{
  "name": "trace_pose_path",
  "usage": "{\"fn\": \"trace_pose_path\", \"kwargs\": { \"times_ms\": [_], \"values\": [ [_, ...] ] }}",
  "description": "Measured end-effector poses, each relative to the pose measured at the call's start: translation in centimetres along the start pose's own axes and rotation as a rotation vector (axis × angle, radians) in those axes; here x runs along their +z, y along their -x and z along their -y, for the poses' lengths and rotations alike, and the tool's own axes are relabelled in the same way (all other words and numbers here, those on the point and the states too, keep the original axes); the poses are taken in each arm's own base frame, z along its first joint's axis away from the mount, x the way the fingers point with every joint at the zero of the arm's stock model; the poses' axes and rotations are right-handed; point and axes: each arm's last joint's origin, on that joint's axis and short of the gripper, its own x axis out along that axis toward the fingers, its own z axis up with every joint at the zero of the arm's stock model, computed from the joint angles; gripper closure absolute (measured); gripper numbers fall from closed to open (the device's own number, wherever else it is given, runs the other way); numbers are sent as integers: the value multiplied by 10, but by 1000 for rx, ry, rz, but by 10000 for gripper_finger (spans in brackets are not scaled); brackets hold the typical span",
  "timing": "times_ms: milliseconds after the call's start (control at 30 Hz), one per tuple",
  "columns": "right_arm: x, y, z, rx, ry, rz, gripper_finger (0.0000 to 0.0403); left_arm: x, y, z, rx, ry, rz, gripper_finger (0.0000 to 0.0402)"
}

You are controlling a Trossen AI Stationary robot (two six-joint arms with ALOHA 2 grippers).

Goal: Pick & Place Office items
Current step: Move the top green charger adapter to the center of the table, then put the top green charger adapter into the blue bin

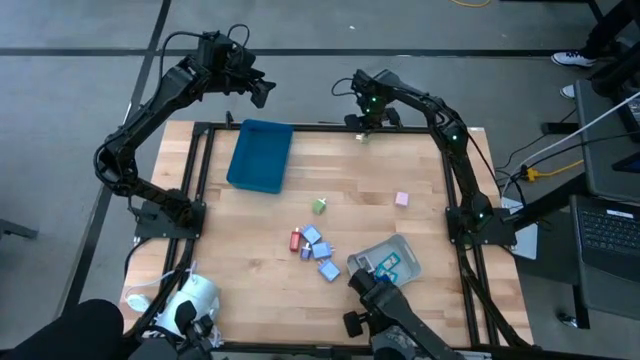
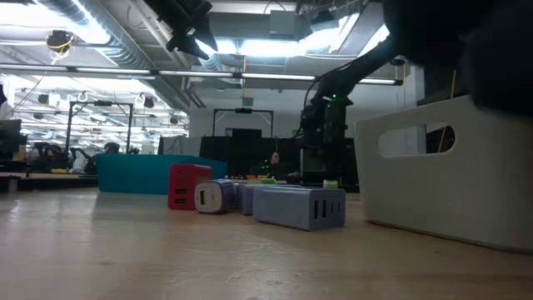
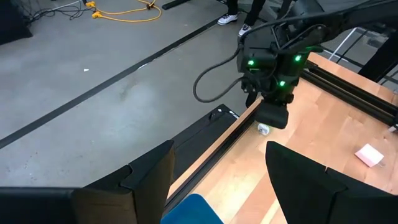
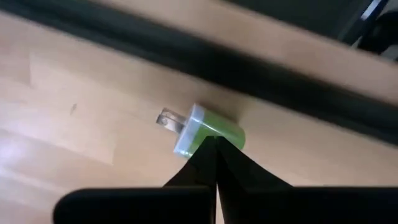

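A small green plug block (image 4: 211, 132) with a pale end and metal prongs lies flat on the wood beside the table's far rail, also seen as a green plug block (image 1: 363, 137). My right gripper (image 4: 216, 144) points down at it, shut, with its tips over the block's edge. My left gripper (image 1: 262, 92) hangs high beyond the table's far left corner, open, with nothing between its fingers (image 3: 149, 180). More office items lie mid-table: a red, blue and light blue cluster (image 1: 315, 245), a green one (image 1: 320, 206) and a pink one (image 1: 402, 199). My right gripper comes at the green plug block from above, fingers pointing down and closed together. The shut fingertips (image 4: 205, 155) stand over the green body's edge (image 4: 227, 134), which lies flat on the table. Whether they touch it I cannot tell.
A dark teal tray (image 1: 260, 155) sits at the far left of the table. A pale grey tray (image 1: 400, 250) holding a few items sits at the near right. The black frame rail (image 4: 249, 68) runs right behind the green block. Wood with office items on it lies between the trays.
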Motion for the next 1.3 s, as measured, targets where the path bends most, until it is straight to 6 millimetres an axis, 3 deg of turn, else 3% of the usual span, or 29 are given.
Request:
{"fn": "trace_pose_path", "kwargs": {
  "times_ms": [167, 267, 367, 467, 533, 733, 833, 900, 1133, 1300],
  "values": [
    [-5, -14, -7, 89, -2, -124, 402, 0, 0, 0, 0, 6, 0, 155],
    [-20, -32, -20, 73, 27, -253, 403, 0, 0, 0, -7, 11, 0, 155],
    [-39, -21, -39, 126, 109, -337, 403, 0, 0, 0, -8, 10, 0, 155],
    [-48, -26, -58, 108, 190, -317, 403, 0, 0, 0, -3, 4, 0, 155],
    [-47, -10, -69, 120, 230, -219, 403, 0, 0, 0, -1, 5, 0, 155],
    [-42, 78, -86, 186, 356, 98, 402, 0, 0, 0, -4, 2, 0, 155],
    [-55, 119, -84, 248, 428, 262, 394, 0, 0, -1, -4, -12, 0, 155],
    [-65, 136, -80, 260, 452, 310, 381, 0, 0, -1, -4, -26, 1, 155],
    [-97, 154, -86, 168, 612, 310, 317, 0, -2, 0, -58, -71, -1, 155],
    [-123, 139, -100, 11, 822, 172, 263, -3, -14, 3, -169, -140, -21, 155]
  ]
}}
